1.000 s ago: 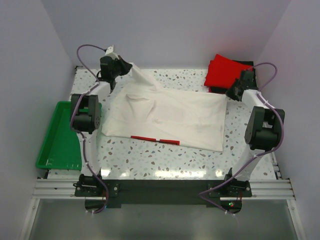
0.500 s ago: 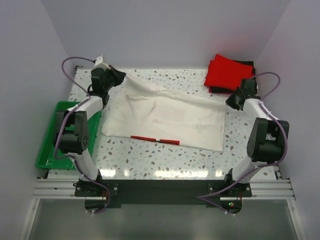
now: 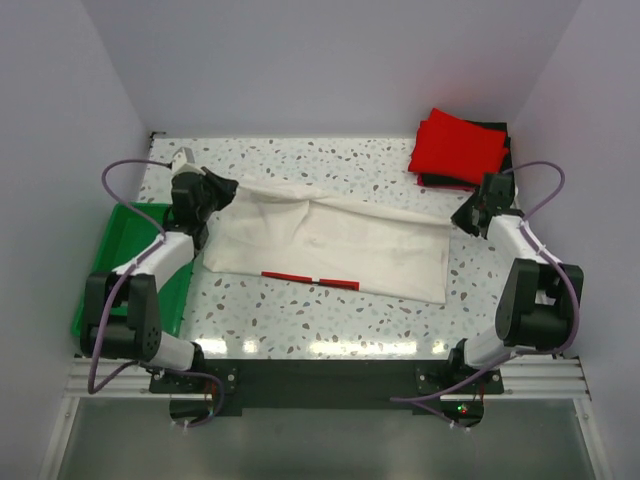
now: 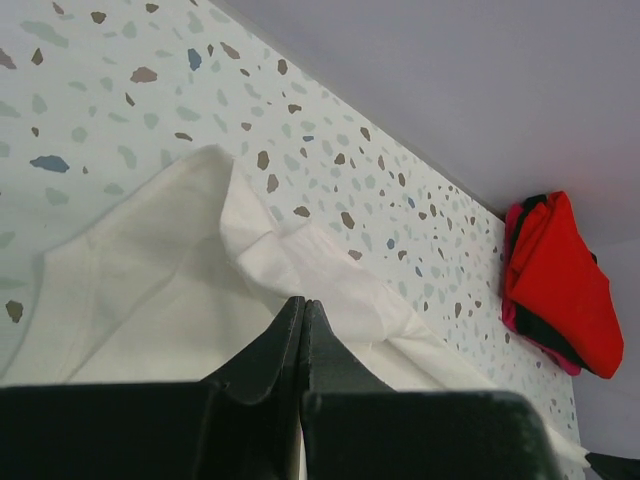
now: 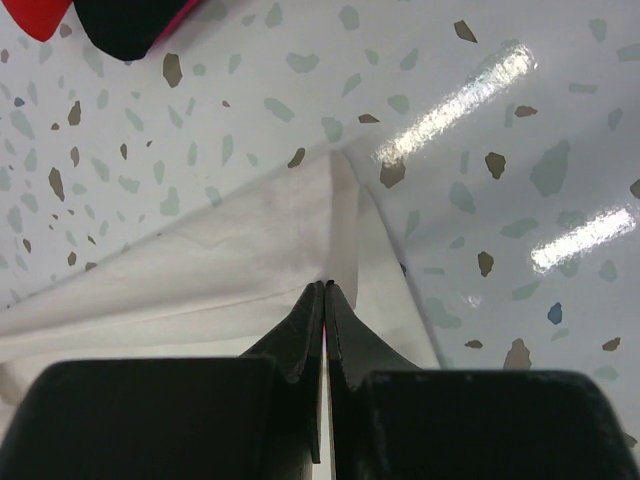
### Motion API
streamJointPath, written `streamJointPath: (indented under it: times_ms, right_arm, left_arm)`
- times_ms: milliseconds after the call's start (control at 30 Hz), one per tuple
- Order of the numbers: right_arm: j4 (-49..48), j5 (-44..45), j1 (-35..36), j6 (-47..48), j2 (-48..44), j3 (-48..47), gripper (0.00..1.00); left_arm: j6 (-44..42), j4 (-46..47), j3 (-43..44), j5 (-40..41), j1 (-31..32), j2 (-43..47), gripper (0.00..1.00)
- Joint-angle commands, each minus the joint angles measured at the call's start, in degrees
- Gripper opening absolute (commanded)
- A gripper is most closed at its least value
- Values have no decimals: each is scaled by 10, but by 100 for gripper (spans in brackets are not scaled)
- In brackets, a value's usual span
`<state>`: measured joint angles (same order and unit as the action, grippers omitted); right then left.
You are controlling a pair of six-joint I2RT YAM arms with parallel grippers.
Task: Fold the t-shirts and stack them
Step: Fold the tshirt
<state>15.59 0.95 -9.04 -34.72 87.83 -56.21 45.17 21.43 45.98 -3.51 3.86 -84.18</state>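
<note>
The cream-white t-shirt (image 3: pixel 330 240) lies across the middle of the table, with a thin red stripe (image 3: pixel 310 279) at its near edge. My left gripper (image 3: pixel 226 188) is shut on the shirt's far left corner, and the wrist view shows the cloth (image 4: pixel 300 265) pinched at its tips (image 4: pixel 303 302). My right gripper (image 3: pixel 462 218) is shut on the far right corner, with cloth (image 5: pixel 250 260) at its tips (image 5: pixel 325 286). The folded red t-shirt (image 3: pixel 457 147) lies on a black one (image 3: pixel 497 128) at the far right; both show in the left wrist view (image 4: pixel 560 280).
A green plastic tray (image 3: pixel 120 280) stands at the left edge of the table, under my left arm. White walls close in the back and both sides. Speckled table (image 3: pixel 330 320) shows in front of the shirt.
Both grippers have moved toward the near edge, pulling the shirt's far edge with them. The raised left corner is still up and the far part now lies folded over the shirt.
</note>
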Motion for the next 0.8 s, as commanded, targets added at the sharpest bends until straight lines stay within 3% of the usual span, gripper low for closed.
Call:
streamJointPath:
  times_ms: [0, 400, 767]
  right_arm:
    - [5, 18, -3, -16, -21, 11, 0]
    - [1, -1, -12, -32, -42, 47, 0]
    - [-13, -8, -19, -35, -71, 94, 0]
  left_arm:
    - [16, 1, -32, 33, -3, 61, 0]
    - [39, -53, -111, 82, -3, 191, 0]
    - [56, -76, -191, 89, -3, 248, 0]
